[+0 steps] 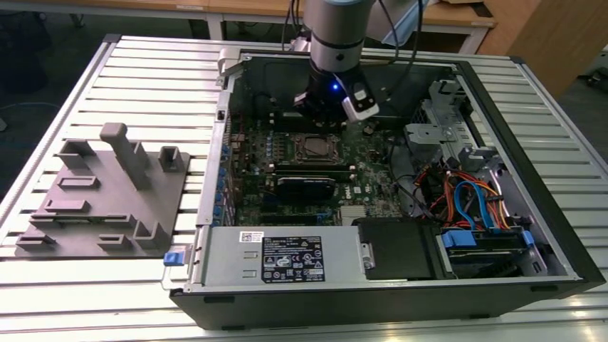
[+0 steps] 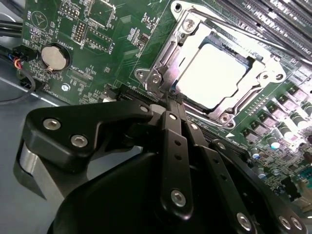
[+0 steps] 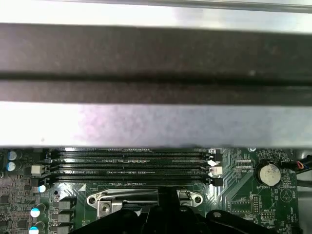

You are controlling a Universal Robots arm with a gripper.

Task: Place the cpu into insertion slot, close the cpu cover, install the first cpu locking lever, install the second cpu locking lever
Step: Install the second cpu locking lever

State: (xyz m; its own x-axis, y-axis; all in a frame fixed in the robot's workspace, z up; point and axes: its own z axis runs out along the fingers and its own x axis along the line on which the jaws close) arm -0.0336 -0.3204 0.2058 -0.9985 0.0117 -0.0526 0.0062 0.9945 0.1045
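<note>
**Cover down, gripper at the socket's edge**

In the exterior view the gripper hangs just beyond the insertion slot, inside the open case.

In the second wrist view the cpu lies seated under the closed cpu cover; the jaws look pressed together (empty, seemingly) at the cover's hinge edge. Approaching any lever squarely seems wise.

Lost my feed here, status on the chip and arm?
Gripper shut, empty, at cover's edge. Cpu seated in the slot, cover down over it. Nothing in the way.
</note>
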